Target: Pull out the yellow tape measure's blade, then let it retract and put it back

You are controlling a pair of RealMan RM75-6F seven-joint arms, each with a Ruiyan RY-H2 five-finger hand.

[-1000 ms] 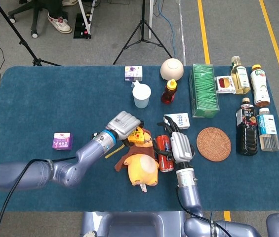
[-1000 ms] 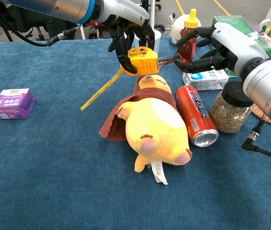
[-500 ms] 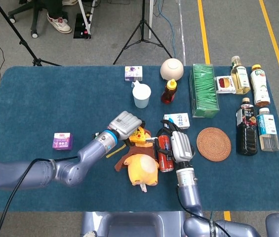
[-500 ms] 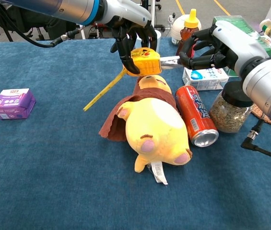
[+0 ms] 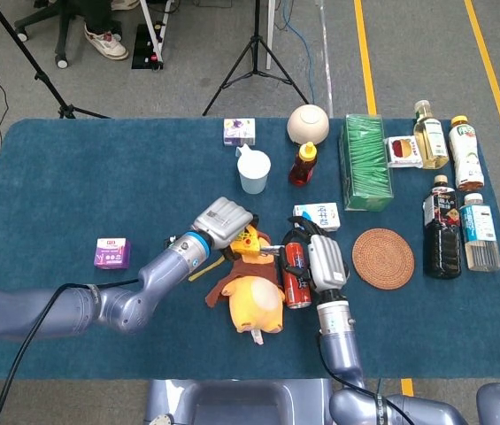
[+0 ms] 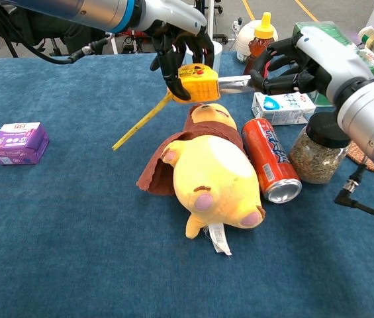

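A barely longer stretch of silvery blade point(image 6: 234, 82) has been drawn out since the earlier frame – pinched by the right hand point(image 6: 291, 61), while the yellow tape measure point(image 6: 194, 82) is gripped by the left hand point(image 6: 172, 36) above the yellow plush toy point(image 6: 213, 175) – so the pull is judged only just begun.

No lettering is reading clearly: print on the small purple cardboard box point(image 6: 18, 142) at the bench's nine o'clock and on the red drink can point(image 6: 269, 160) is blurring.

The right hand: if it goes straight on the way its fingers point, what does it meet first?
Probably the yellow tape measure, gripped by the left hand; the right hand already pinches its blade. Depth is uncertain.
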